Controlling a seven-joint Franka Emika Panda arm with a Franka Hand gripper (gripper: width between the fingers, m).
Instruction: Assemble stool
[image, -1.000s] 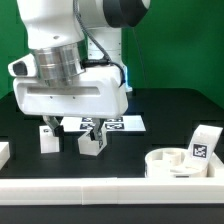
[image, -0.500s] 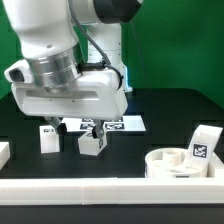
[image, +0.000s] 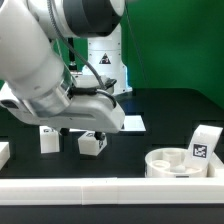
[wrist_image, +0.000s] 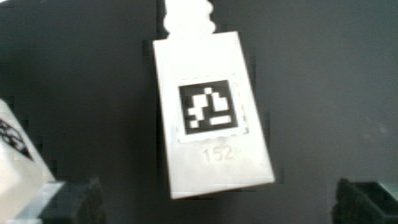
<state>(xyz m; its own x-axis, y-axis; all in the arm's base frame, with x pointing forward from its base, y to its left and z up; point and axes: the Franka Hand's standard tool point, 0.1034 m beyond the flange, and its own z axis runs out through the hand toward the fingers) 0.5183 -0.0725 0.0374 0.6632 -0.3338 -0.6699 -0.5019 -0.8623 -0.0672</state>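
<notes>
Seat (image: 172, 163): short white round drum, hollow side up, on the black counter (image: 160, 105), front, at the exterior view's right. First leg (image: 47, 138) and second leg (image: 92, 143): small white tagged blocks near each other at the exterior view's left. Third leg (image: 203, 143): tagged, tilted, inside the seat's rim. In the wrist view, close-up leg (wrist_image: 210, 110): long white block, tag facing the camera, notched peg at one end.
</notes>
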